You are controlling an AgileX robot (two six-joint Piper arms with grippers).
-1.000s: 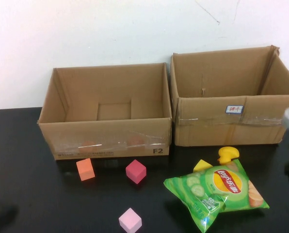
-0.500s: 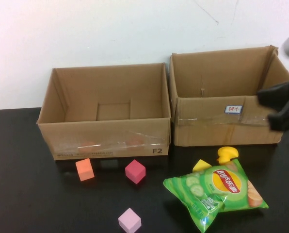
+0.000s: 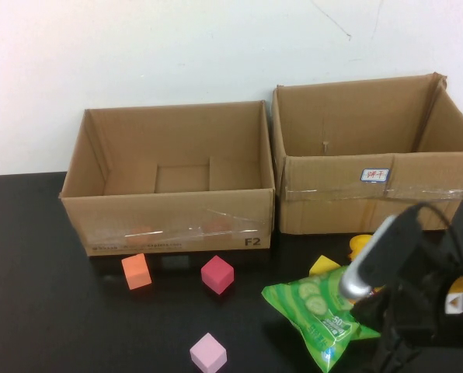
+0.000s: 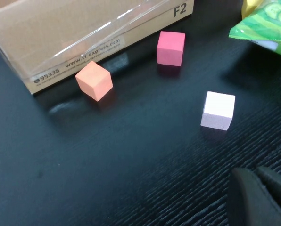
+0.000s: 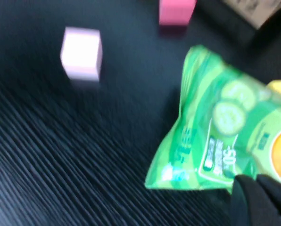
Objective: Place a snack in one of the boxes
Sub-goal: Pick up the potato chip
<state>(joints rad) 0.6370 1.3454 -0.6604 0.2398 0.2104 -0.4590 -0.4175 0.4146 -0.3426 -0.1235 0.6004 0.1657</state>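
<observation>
A green chip bag (image 3: pixel 309 305) lies flat on the black table in front of the right box (image 3: pixel 348 194). It also shows in the right wrist view (image 5: pixel 225 136) and as a corner in the left wrist view (image 4: pixel 268 23). My right arm (image 3: pixel 418 307) hangs low over the bag's right half and hides it. My right gripper (image 5: pixel 263 190) is shut, its tips at the bag's near edge, holding nothing. My left gripper (image 4: pixel 262 178) is shut and empty, low over bare table near the front left. The left box (image 3: pixel 169 221) stands open and looks empty.
An orange cube (image 3: pixel 137 271), a red cube (image 3: pixel 217 274) and a pink cube (image 3: pixel 208 353) lie in front of the left box. A yellow block (image 3: pixel 323 265) and a partly hidden yellow duck (image 3: pixel 360 244) sit behind the bag.
My right arm has swung from the upper right, by the right box, down over the chip bag, hiding its right half and most of the duck. The bag and cubes have not moved.
</observation>
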